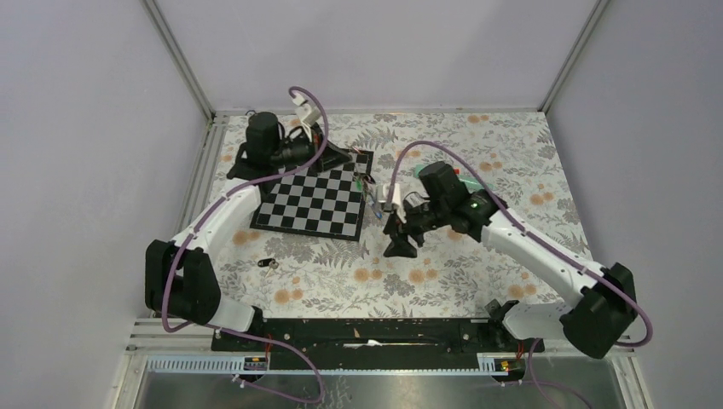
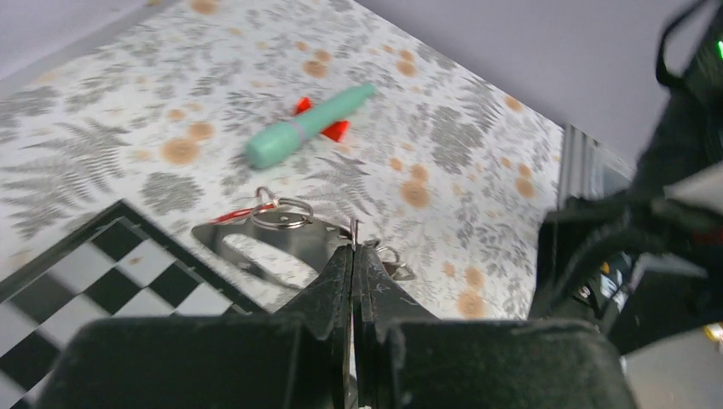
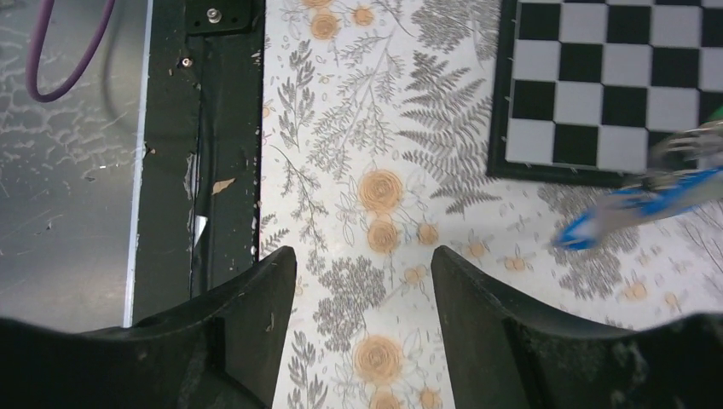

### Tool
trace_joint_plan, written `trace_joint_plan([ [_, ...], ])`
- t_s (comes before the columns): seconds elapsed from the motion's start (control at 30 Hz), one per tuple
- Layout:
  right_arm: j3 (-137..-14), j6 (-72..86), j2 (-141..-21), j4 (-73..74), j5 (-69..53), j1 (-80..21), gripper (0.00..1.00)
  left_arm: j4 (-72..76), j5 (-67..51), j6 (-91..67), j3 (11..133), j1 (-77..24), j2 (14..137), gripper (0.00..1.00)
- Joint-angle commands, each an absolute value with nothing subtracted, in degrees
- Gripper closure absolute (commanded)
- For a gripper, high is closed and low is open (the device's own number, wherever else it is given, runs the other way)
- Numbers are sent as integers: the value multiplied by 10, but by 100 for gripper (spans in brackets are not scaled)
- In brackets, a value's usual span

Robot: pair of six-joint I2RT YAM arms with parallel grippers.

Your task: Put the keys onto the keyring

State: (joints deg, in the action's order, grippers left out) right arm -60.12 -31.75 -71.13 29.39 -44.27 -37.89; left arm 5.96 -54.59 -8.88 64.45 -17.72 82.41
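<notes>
My left gripper is at the far right corner of the checkerboard, shut on the thin grey wire of the keyring. Small split rings and a red key tag hang just beyond the fingertips. In the top view a bunch of keys dangles below the left gripper. My right gripper is open and empty, pointing down at the cloth just right of that bunch. A blurred blue key tag shows at the right of its view. A black-tagged key lies alone on the cloth.
A black-and-white checkerboard lies at the back left. A teal tube with a red piece under it lies on the floral cloth beyond the left gripper, partly hidden by the right arm in the top view. The black base rail runs along the near edge.
</notes>
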Motion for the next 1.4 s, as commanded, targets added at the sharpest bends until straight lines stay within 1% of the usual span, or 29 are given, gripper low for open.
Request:
trace_joint_plan([
  [0.0,-636,-321,-759,226,-407,-444,34,51,-528,-98,714,-132,807,100],
  [0.17,-678,-311,-841,192,-374,-506,35,5,-518,-71,764,-113,811,100],
  [0.27,-698,-285,-897,155,-341,-539,35,-54,-503,-43,807,-112,821,100],
  [0.37,-729,-262,-963,128,-317,-563,39,-83,-486,-35,839,-108,827,100],
  [0.47,-784,-240,-1037,116,-315,-579,41,-110,-473,-25,870,-106,831,100],
  [0.6,-883,-241,-1147,148,-314,-606,41,-146,-465,-7,904,-105,835,100],
  [0.77,-1028,-272,-1257,201,-338,-611,41,-161,-465,-4,912,-105,827,100],
  [1.03,-1208,-297,-1396,266,-375,-611,41,-172,-465,10,908,-105,810,100],
  [1.2,-1329,-294,-1478,303,-391,-612,41,-173,-485,2,910,-105,810,100],
  [1.3,-1372,-307,-1513,330,-399,-613,41,-173,-492,2,910,-105,810,100],
  [1.37,-1368,-322,-1518,332,-396,-613,41,-173,-499,2,908,-105,809,100],
])
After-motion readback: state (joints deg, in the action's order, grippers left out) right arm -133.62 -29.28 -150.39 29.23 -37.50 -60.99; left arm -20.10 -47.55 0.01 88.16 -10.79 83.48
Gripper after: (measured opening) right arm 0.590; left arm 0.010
